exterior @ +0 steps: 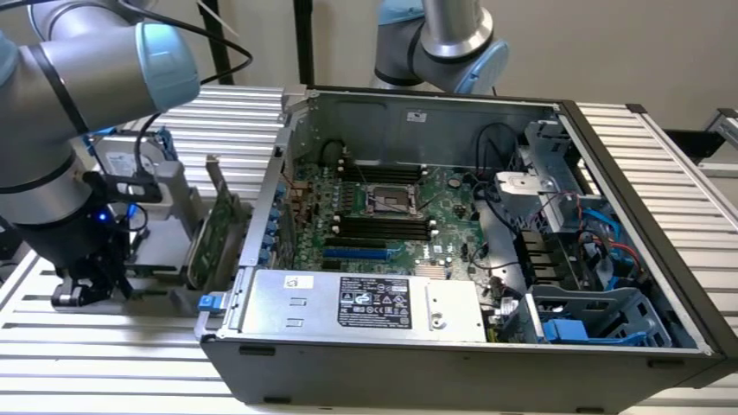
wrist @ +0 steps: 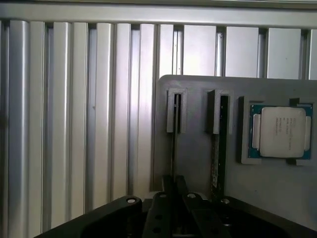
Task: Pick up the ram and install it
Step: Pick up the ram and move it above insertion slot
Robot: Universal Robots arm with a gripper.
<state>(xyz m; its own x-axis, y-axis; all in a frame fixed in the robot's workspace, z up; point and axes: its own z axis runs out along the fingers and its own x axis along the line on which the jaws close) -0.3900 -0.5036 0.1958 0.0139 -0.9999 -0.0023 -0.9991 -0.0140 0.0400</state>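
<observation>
Since the ram (wrist: 217, 148) stands on edge in a slot of the grey holder (wrist: 198, 163), its upper edge is left free for a grab from above. The claw (wrist: 174, 184) hangs low over that holder, just beside the stick and in line with the neighbouring slot (wrist: 174, 114), where a thin edge-on line may be a second stick. The claw is closed. A processor (wrist: 282, 131) lies flat in the holder's recess. The open computer case (exterior: 461, 259) lies beside the holder on the table (exterior: 116, 363), motherboard facing up.
</observation>
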